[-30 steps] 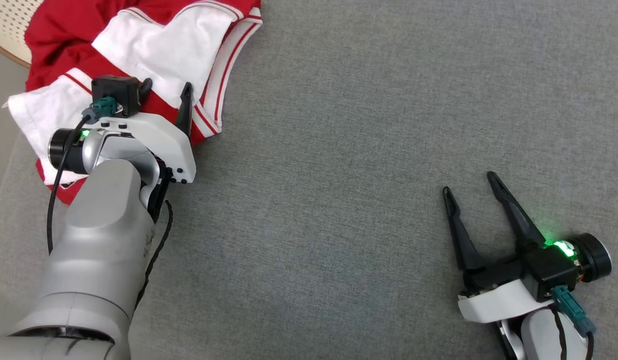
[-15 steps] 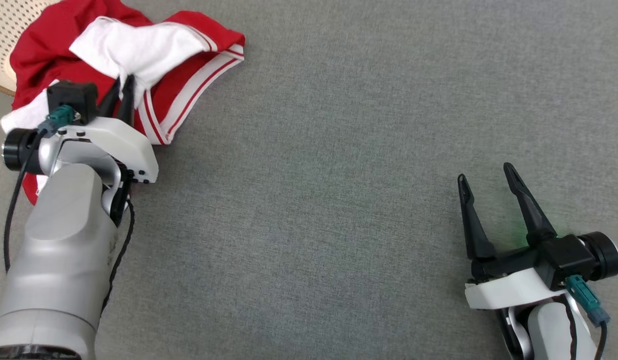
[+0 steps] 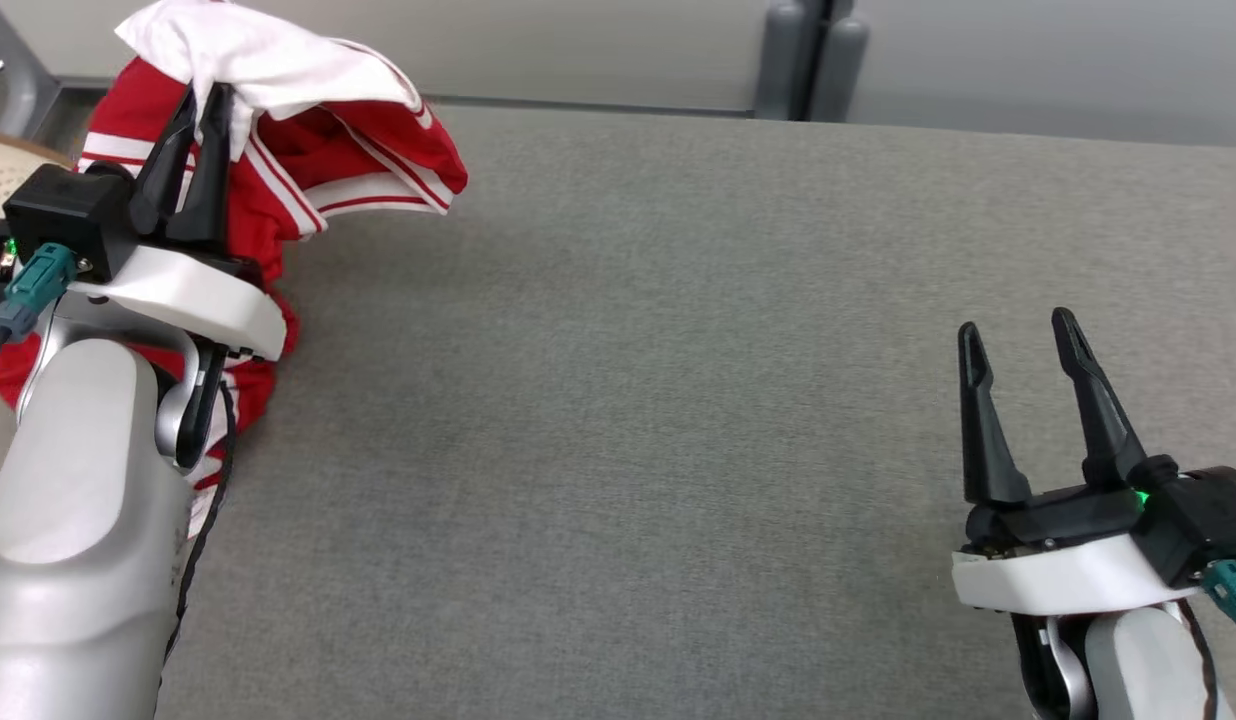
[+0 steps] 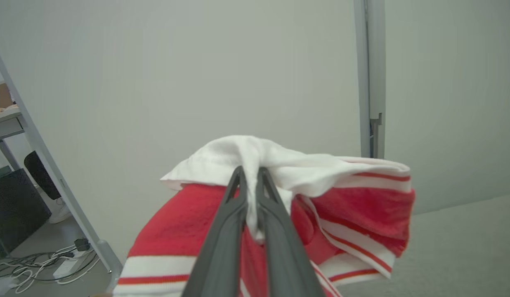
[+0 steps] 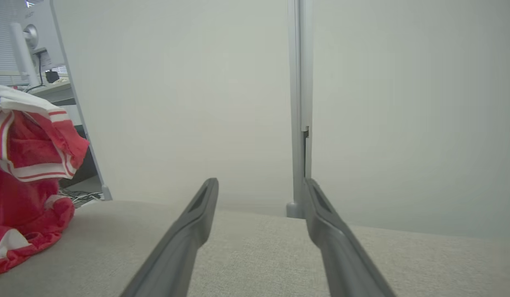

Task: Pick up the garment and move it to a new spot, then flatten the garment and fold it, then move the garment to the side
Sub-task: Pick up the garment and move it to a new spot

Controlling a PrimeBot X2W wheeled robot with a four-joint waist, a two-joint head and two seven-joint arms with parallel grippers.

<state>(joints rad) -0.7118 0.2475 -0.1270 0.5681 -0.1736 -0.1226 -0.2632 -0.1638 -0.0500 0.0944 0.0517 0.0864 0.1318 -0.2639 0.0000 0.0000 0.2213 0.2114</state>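
Note:
The garment [image 3: 308, 150] is red and white with striped trim, bunched at the far left of the grey table [image 3: 658, 400]. My left gripper [image 3: 203, 95] is shut on a white fold of it and holds that fold raised; the rest hangs down to the table. In the left wrist view the garment [image 4: 354, 214] has its white fold pinched between the two dark fingers of the left gripper [image 4: 250, 173]. My right gripper [image 3: 1018, 330] stands open above the table at the lower right, holding nothing. The right wrist view shows the garment [image 5: 28, 173] far left and the right gripper [image 5: 259, 185] open.
A grey partition wall with an upright post [image 3: 803, 55] runs along the table's far edge. A pale perforated chair seat [image 3: 3, 175] shows at the left edge. Off the table's left lie cables on the floor [image 4: 44, 264] and a sloping metal leg [image 4: 53, 181].
My left gripper shut on the white fold and lifted it off the table. The head camera tilted up, bringing the far wall into view. The right gripper stayed open.

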